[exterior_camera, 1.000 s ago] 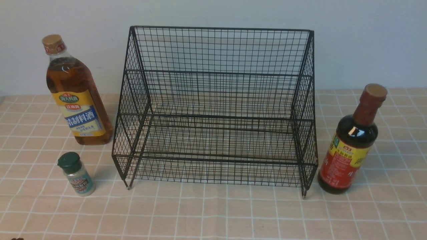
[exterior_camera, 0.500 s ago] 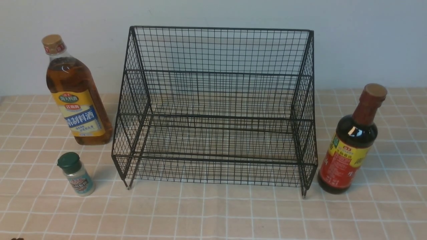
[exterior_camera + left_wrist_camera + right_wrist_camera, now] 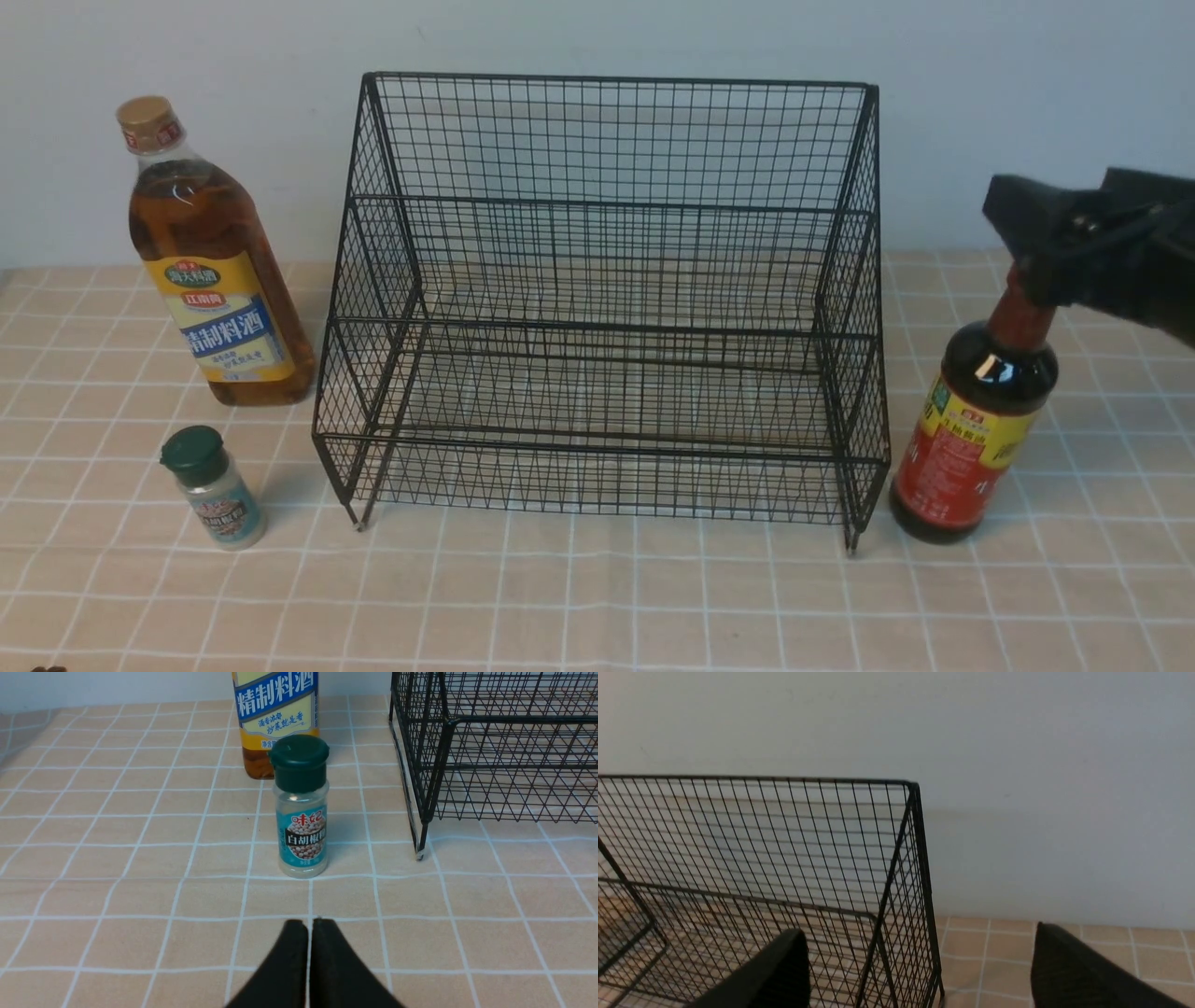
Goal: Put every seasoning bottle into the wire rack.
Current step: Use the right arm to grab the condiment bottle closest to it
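The black wire rack (image 3: 616,81) stands at the table's middle with both tiers empty. The tall amber bottle (image 3: 219,299) stands to its left, and the green-capped shaker (image 3: 213,490) stands in front of that bottle. The dark sauce bottle (image 3: 971,429) stands upright to the right of the rack. My right gripper (image 3: 1036,233) is at this bottle's top and hides its cap. In the right wrist view it (image 3: 920,938) is wide open, holds nothing and faces the rack's corner (image 3: 915,812). My left gripper (image 3: 308,924) is shut and empty, low over the cloth, a short way before the shaker (image 3: 301,812).
A tan checked cloth (image 3: 597,597) covers the table. A plain wall (image 3: 1027,93) stands close behind the rack. In the left wrist view the amber bottle (image 3: 275,709) is right behind the shaker, and the rack's front leg (image 3: 422,840) stands beside them.
My right gripper has come into the front view from the right and now covers the dark sauce bottle's cap. The bottles and the rack have not moved.
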`<state>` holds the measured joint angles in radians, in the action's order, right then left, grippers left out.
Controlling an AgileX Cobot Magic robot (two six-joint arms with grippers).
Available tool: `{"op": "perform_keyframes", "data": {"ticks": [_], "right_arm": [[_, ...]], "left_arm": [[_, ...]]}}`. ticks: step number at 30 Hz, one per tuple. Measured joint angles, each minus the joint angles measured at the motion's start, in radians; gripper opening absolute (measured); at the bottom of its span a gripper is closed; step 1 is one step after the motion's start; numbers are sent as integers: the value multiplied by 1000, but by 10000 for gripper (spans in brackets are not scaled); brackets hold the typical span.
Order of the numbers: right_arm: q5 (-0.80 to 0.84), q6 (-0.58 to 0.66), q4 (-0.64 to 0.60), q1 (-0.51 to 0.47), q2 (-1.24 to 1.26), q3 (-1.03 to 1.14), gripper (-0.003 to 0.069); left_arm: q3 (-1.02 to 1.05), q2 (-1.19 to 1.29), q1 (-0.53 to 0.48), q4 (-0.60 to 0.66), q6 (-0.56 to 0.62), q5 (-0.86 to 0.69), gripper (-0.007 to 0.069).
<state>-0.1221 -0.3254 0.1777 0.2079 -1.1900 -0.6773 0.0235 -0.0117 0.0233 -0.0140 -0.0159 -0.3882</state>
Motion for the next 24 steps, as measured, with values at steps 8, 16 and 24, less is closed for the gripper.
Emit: {"op": "perform_keyframes", "data": {"ticks": [8,16,24], "right_arm": [[18,0,44,0,-86,0,585],[55,20,47,0,-115,-5,461],[86,54,58,-1,-97,-5,268]], "left_arm": [[0,0,0,0,0,0,-7],[0,0,0,0,0,0,-7],[0,0,0,0,0,0,-7]]}}
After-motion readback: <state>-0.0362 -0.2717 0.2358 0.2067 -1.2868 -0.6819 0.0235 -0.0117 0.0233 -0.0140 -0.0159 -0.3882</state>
